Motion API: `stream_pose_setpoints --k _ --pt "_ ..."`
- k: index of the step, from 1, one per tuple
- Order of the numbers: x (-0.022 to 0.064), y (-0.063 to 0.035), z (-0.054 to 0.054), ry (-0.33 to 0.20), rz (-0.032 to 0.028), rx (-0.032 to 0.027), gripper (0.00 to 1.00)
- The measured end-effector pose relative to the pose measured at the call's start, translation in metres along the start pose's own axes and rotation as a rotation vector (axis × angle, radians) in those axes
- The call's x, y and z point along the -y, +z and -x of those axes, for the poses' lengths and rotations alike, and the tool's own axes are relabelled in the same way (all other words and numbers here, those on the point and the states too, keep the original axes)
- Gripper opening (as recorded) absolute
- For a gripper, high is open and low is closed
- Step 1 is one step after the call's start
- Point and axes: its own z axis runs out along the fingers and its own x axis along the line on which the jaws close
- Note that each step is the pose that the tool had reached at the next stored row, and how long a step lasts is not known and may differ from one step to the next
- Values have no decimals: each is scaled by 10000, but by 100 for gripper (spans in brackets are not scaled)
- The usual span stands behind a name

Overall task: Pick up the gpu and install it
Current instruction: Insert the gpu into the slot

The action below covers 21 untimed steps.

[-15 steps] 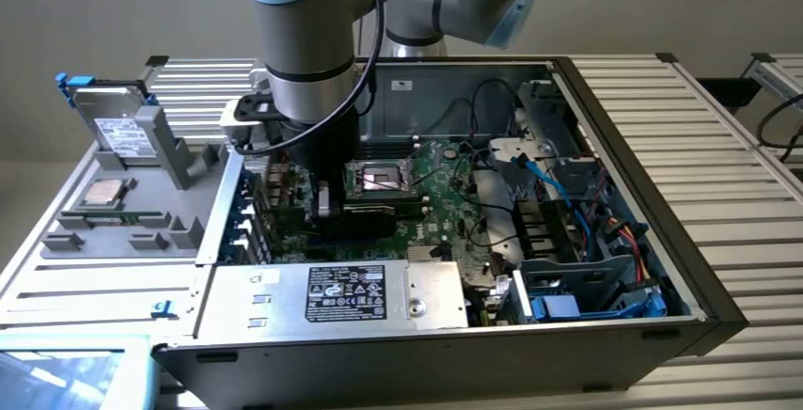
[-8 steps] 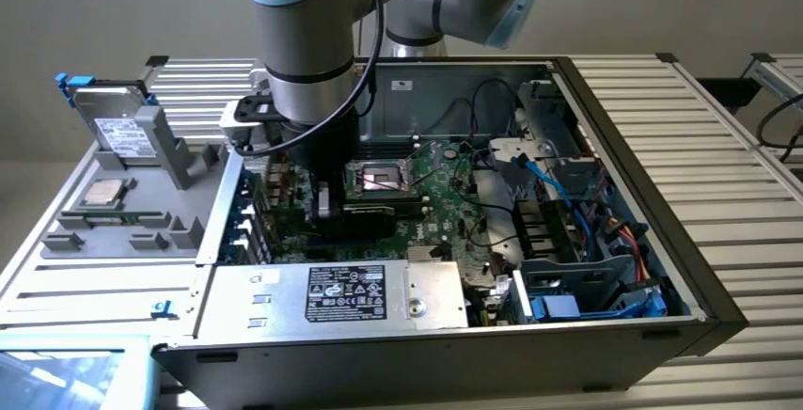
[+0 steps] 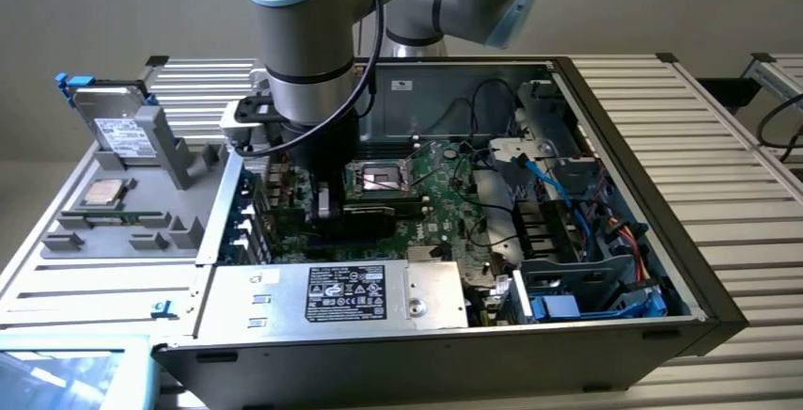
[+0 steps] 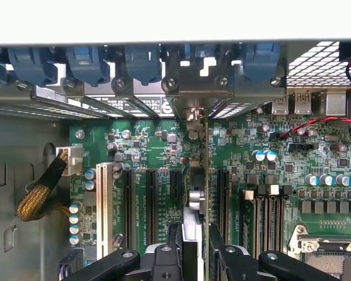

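The gripper [image 4: 194,246] is reaching down inside the open computer case [image 3: 702,307], and its jaws are clamping the gpu [image 4: 194,202] edge-on between them. In the wrist view the card is standing upright over the motherboard [image 4: 164,146], its thin edge running from the jaws toward the rear wall of the case, where its silver end bracket [image 4: 192,111] is sitting among the blue slot latches [image 4: 143,61]. In the exterior view the arm [image 3: 307,53] is hanging over the side of the board nearer the exterior view's left, and the dark card [image 3: 364,211] is showing just below the wrist, beside the processor socket [image 3: 383,180].

Whether the card's bottom edge is already sitting in its slot, or only hovering above it, I cannot tell; the contact line is hidden behind the card itself.

The risks from here are mostly about alignment. The expansion slots [image 4: 151,199] are lying close together and parallel, so a slight sideways offset could be putting the connector edge on the plastic rim of a slot or between two slots; pressing down then would be bending the board or chipping the connector. If the bracket is catching on the rear wall instead of sliding into its opening, the card could be tilting and seating at one end only. A tilted grip would be doing the same. The braided cable [image 4: 38,196] near the case's side wall is lying well apart and seems no threat.
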Motion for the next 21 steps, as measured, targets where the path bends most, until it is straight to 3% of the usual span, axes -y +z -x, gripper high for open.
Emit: stream_pose_setpoints --k 21 --pt "-4 6 -2 1 -2 2 29"
